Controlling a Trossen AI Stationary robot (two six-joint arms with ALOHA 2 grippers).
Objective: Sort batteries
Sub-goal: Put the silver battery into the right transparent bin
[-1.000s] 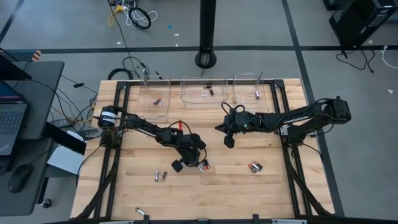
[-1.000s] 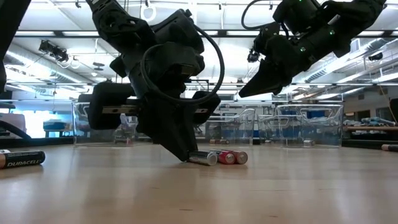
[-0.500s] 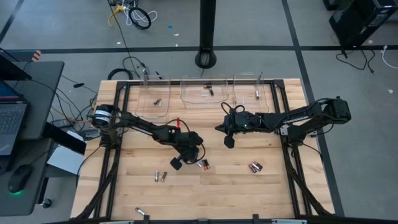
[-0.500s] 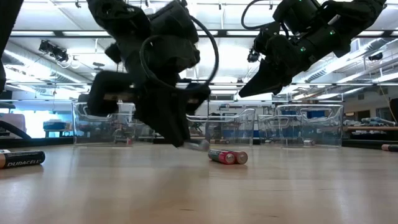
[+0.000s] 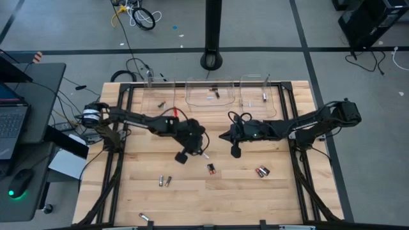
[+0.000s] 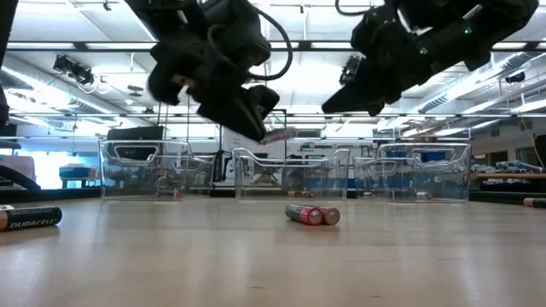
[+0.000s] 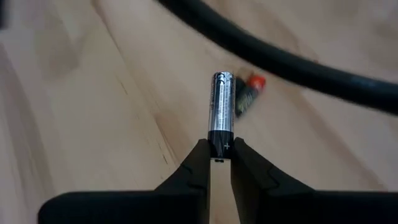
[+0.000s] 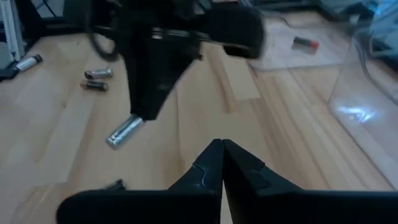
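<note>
Jaws of the left gripper clamp one end of a silver battery, holding it in the air above the desk, over a red-ended pair of batteries lying on the wood near the middle. Right gripper hangs just beside it over the desk's middle with its jaws closed on nothing. Other batteries lie scattered on the desk, and a few sit in the clear bins along the far edge.
</note>
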